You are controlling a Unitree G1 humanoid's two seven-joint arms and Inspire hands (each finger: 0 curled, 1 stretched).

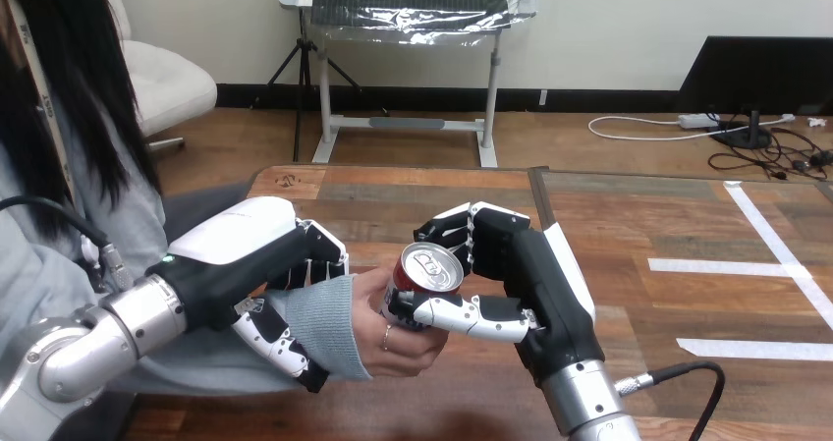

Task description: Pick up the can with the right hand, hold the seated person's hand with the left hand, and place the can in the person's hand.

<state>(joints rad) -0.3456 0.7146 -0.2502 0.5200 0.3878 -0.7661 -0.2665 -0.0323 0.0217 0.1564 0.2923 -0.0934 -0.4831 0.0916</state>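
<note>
A red can (424, 272) with a silver top stands upright in the person's hand (393, 335), which is wrapped around the can's side over the table's left part. My right hand (511, 274) is shut on the can, fingers curled behind it and thumb across its front. My left hand (257, 264) is shut on the person's wrist, fingers over the grey sleeve (324, 325) and thumb under it.
The wooden table (629, 225) stretches to the right with white tape strips (732, 264) on its right part. The person sits at the left edge of the view. A black cable (688, 374) trails from my right forearm.
</note>
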